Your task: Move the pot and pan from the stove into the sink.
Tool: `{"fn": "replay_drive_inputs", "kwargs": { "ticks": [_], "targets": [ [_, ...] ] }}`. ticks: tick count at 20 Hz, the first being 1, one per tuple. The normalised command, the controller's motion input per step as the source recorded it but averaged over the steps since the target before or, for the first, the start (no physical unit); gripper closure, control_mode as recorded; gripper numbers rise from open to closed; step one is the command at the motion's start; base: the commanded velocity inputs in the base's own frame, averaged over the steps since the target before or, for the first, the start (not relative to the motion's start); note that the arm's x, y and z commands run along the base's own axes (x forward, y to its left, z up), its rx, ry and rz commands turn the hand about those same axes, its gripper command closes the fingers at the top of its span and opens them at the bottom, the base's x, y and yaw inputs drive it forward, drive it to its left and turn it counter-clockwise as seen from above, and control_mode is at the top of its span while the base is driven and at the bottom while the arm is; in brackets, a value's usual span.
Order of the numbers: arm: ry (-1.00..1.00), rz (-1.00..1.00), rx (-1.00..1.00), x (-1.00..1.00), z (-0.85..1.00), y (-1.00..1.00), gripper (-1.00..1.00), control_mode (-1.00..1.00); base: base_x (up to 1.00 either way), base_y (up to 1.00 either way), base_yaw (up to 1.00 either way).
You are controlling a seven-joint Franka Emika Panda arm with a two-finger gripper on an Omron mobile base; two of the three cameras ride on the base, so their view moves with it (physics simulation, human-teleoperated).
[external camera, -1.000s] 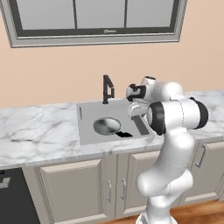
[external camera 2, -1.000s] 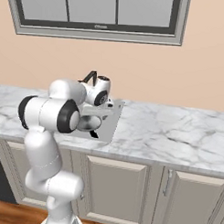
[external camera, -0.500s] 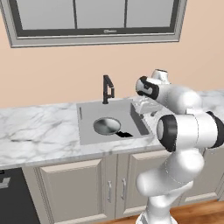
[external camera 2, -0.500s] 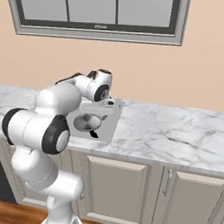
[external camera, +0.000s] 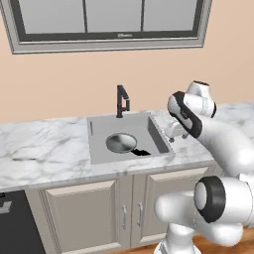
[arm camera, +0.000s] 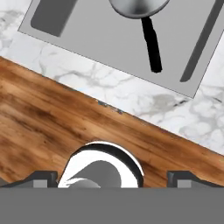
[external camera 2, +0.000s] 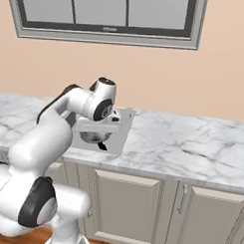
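The small grey pan (external camera: 121, 143) lies in the sink (external camera: 101, 131), its black handle pointing toward the front right corner. In the hand view the pan (arm camera: 138, 5) is at the top edge, and its handle runs down across the grey sink (arm camera: 96, 39) floor. My gripper (external camera: 174, 134) hangs open and empty to the right of the basin, over the floor in front of the counter. Its dark fingertips (arm camera: 43, 177) stand wide apart with nothing between them. From the right base the gripper (external camera 2: 97, 129) is in front of the sink (external camera 2: 123, 125). The pot and the stove are out of view.
A slim black faucet (external camera: 121, 100) rises behind the basin. White marble counter (external camera: 44, 154) stretches to both sides, with cabinet doors (external camera: 82, 218) below. A dark appliance front (external camera: 12, 223) sits under the counter at far left. Wooden floor (arm camera: 52, 127) lies below the counter edge.
The arm has swung back and to the right, away from over the basin, and the hand now sits in front of the counter. The pan stays in the sink.
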Motion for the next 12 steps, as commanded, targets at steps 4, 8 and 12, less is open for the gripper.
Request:
{"fn": "replay_drive_inputs", "kwargs": {
  "ticks": [4,8,12],
  "targets": [
    [0.0,-0.05,-0.01,-1.0,0.08,-0.15,-1.0,-1.0,0.0,0.0,0.0],
    [0.03,-0.1,-0.06,-0.88,-0.14,-0.2,-1.0,-1.0,0.0,0.0,0.0],
    [-0.16,-0.19,-0.12,0.0,-0.47,-0.06,-1.0,-1.0,0.0,0.0,0.0]
  ]
}}
